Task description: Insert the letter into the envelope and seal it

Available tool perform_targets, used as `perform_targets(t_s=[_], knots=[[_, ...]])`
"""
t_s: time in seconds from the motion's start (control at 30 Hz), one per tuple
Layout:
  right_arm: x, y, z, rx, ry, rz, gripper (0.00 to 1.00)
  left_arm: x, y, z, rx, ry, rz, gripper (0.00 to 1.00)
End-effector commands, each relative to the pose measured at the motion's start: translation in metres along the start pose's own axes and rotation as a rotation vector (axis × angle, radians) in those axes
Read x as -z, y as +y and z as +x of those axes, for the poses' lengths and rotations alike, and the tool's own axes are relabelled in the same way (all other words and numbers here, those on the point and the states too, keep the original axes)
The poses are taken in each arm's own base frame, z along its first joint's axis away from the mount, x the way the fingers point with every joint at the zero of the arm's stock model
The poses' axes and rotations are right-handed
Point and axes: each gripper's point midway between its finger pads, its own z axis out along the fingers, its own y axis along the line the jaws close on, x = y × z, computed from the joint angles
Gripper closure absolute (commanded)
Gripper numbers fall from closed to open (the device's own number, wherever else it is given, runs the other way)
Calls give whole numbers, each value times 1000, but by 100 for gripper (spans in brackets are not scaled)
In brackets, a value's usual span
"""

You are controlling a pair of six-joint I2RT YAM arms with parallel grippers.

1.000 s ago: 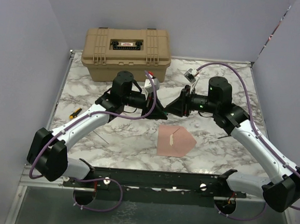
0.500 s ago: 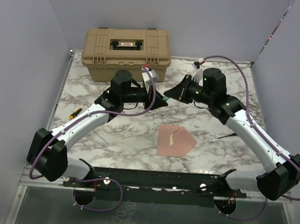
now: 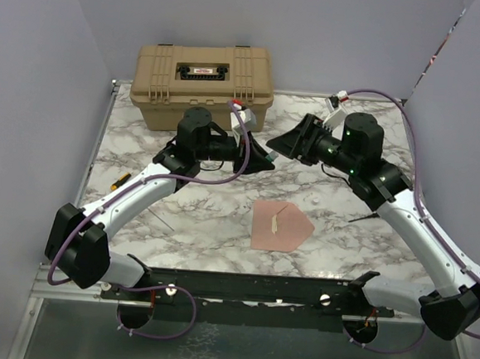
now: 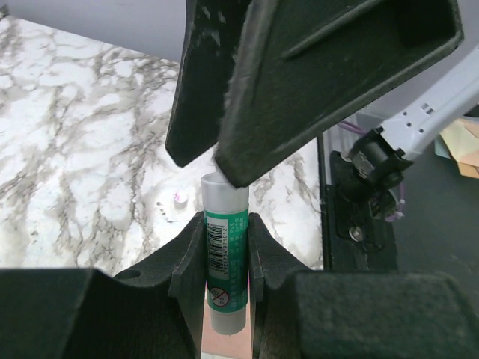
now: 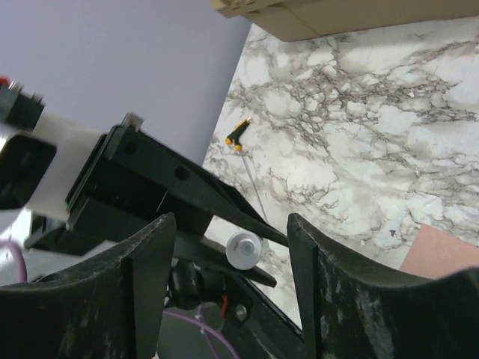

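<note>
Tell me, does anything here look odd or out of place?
A thin tool with a yellow-and-black handle lies loose near the left edge of the table, well apart from the envelope. It seems unrelated to the job. Nothing looks spilled or damaged.

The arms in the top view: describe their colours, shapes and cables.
The left arm and right arm have pale grey-white links with bulky black joints. A purple cable loops along each. The left gripper and right gripper are black, wedge-shaped.

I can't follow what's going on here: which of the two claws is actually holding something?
The left gripper: it pinches a green-labelled glue stick. The right gripper holds nothing, its jaws spread apart.
</note>
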Motion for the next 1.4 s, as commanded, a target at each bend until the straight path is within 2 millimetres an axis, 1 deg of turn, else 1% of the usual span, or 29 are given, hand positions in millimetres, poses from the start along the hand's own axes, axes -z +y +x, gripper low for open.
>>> perform_targets(t_s=[0.0,0.07,0.17,0.23,0.3,0.43,0.53,0.63,0.67,0.77,0.87,0.9,0.97,1.03,1.07,1.17,1.2,1.23,1.27,1.33,1.37], knots=[[19,13,23,215,102,-146,35,3,-34,-18,-29,-10,184,100],[26,16,36,303,158,-208,38,4,-42,-17,-20,0,235,100],[35,21,49,374,231,-275,40,8,-53,-15,-22,12,295,100],[39,24,52,403,248,-300,41,11,-58,-15,-33,12,310,100],[40,24,50,417,237,-297,47,13,-62,-14,-40,14,330,100],[43,35,44,421,198,-340,76,16,-66,-11,-44,17,344,100],[46,43,44,408,173,-386,87,15,-63,-11,-46,13,325,100],[41,39,45,378,181,-370,99,12,-55,-15,-57,-1,272,100],[38,37,44,363,181,-355,99,11,-50,-18,-64,-10,241,100],[20,24,33,253,151,-243,99,8,-28,-24,-81,-41,98,100],[-2,-3,9,66,48,-23,99,8,1,-25,-84,-65,-67,100],[-6,-12,0,2,-4,44,99,8,12,-24,-79,-71,-124,100],[-9,-26,-12,-99,-100,127,99,9,25,-20,-77,-71,-198,100],[-6,-34,-22,-177,-177,187,99,11,32,-17,-94,-75,-252,100],[-4,-41,-28,-215,-216,232,99,12,34,-16,-98,-81,-278,100],[-1,-55,-30,-253,-250,311,100,15,40,-15,-108,-97,-330,100],[-1,-56,-32,-236,-254,311,100,16,41,-14,-108,-98,-336,100],[-2,-50,-31,-186,-239,281,98,16,39,-14,-109,-101,-332,100],[-1,-41,-33,-100,-222,234,87,16,37,-13,-104,-100,-316,100],[6,-22,-30,125,-153,140,58,12,25,-9,-79,-79,-248,100],[12,-15,-26,215,-117,103,46,10,20,-6,-66,-60,-214,100]])
